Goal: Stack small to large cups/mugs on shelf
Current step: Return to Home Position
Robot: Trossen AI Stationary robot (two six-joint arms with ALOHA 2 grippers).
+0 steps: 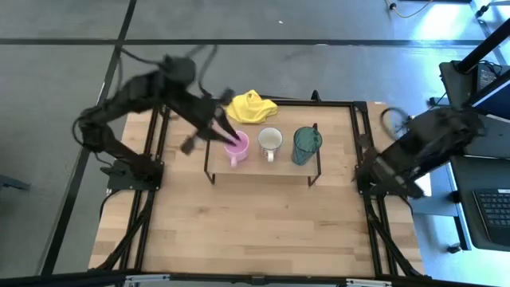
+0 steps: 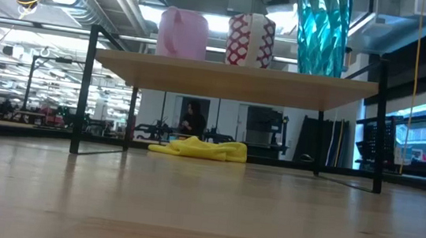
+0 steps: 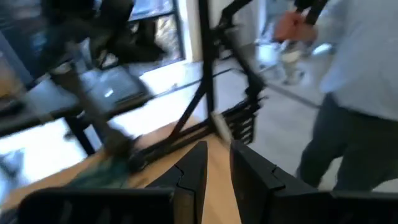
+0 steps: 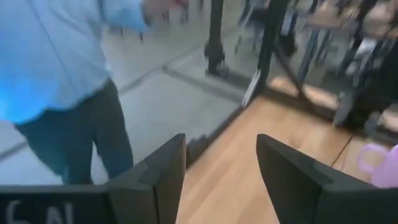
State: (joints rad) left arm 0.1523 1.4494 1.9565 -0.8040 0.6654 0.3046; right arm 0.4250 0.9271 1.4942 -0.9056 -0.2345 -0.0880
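The pink mug, the white mug and the teal cup stand in a row on the low wooden shelf, resting on their bases. The low view also shows the pink mug, the white mug and the teal cup. My left gripper moves high above the table. Its fingers stand a narrow gap apart with nothing between them. My right gripper moves at the table's right edge, open and empty.
A yellow cloth lies on the table behind the shelf. The shelf's dark wire legs and the black frame rails stand along the table's sides. A person in a light blue shirt stands beyond the table's front side.
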